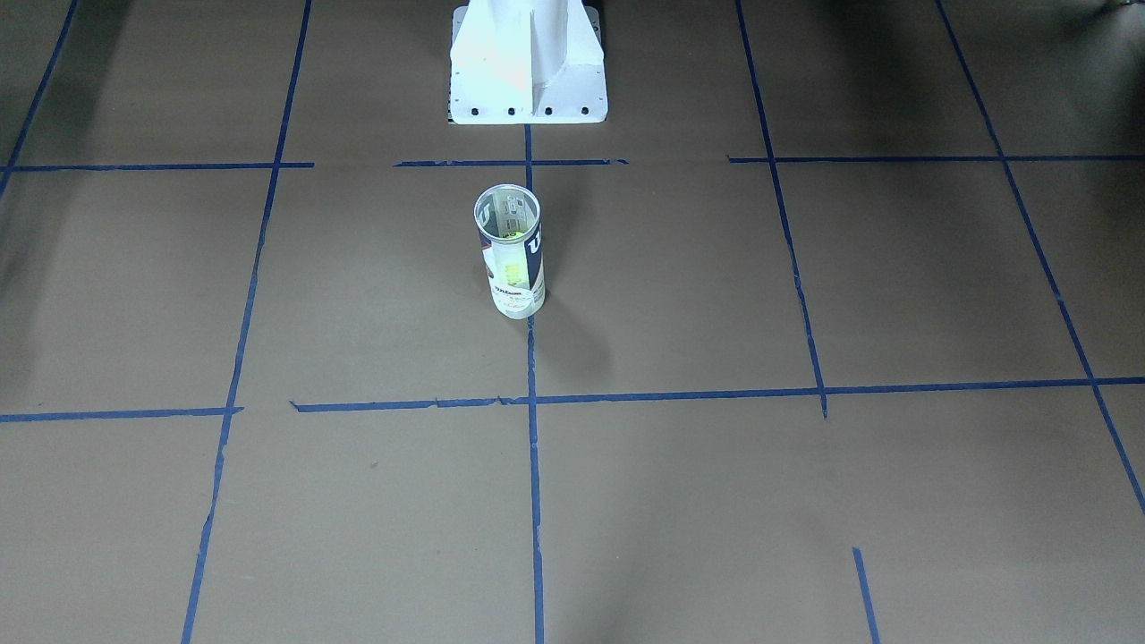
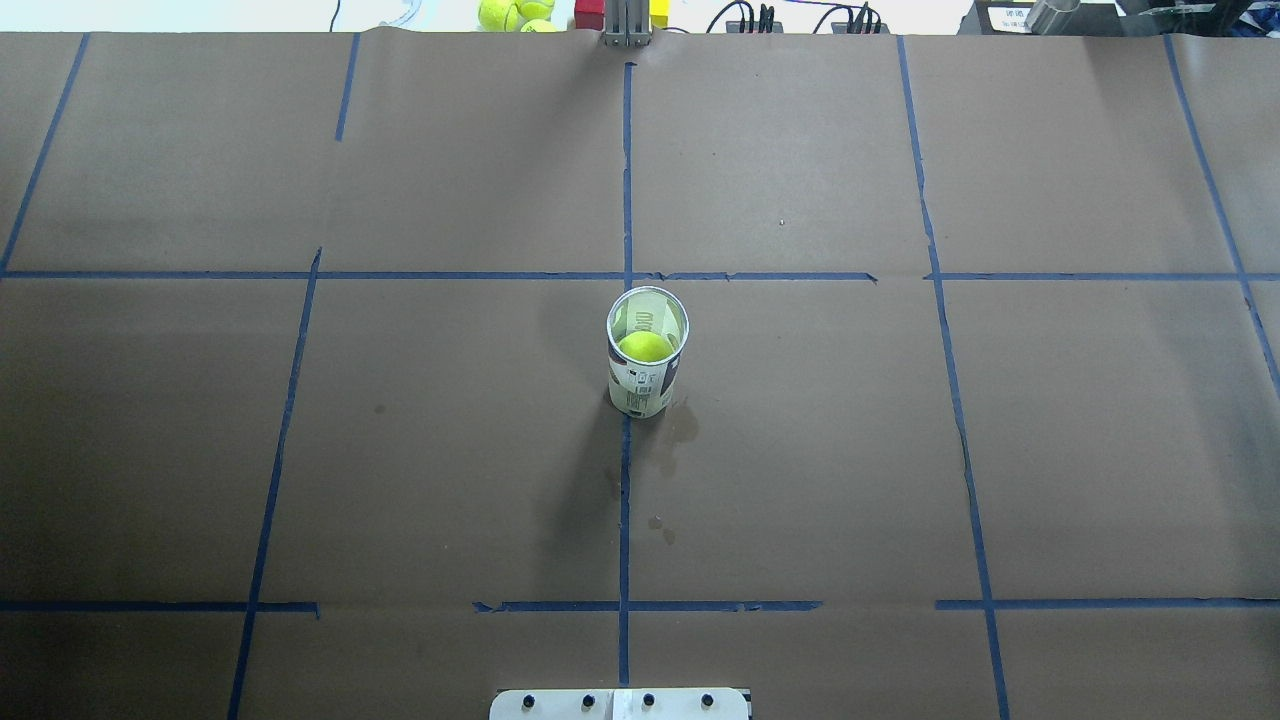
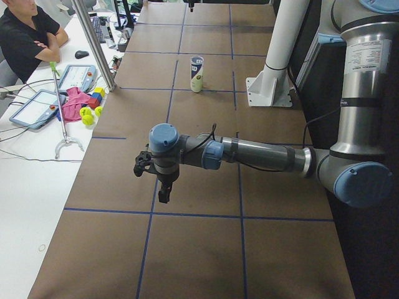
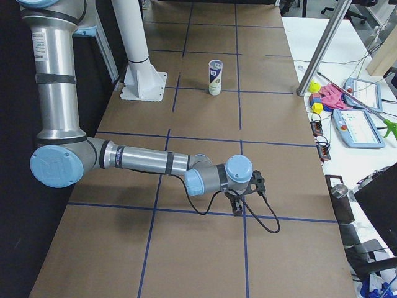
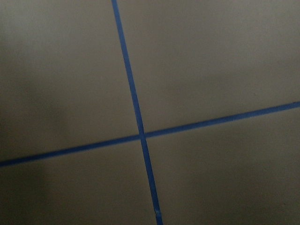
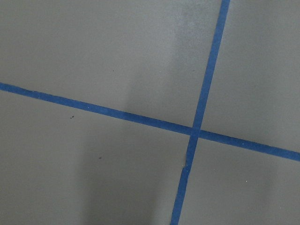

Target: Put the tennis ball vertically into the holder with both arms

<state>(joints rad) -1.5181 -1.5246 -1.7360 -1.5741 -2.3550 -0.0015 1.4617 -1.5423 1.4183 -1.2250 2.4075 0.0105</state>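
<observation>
The ball (image 2: 645, 347) already sits low inside the can (image 2: 640, 390), which stands upright and alone on the worktop (image 2: 400, 450). It is well apart from both grippers, roughly between them along the worktop's length. The left gripper (image 3: 163, 194) hangs above the worktop at one end and the right gripper (image 4: 237, 208) at the other. Neither is near the can. Both are too small and ill-angled to show whether they are released or clenched, so I cannot tell.

The insertion looks done, so the step in hand is probably just staying clear. Any further arm motion should keep wide of the can, since it is tall and light and a graze could tip it.

The overhead view looks down the open mouth and shows the ball plainly. The front-facing view gives only a yellow tint through the clear wall. Only the side views show the arms. Each wrist view shows only crossed blue tape (image 5: 140, 136) on the worktop, with no fingers in frame.
</observation>
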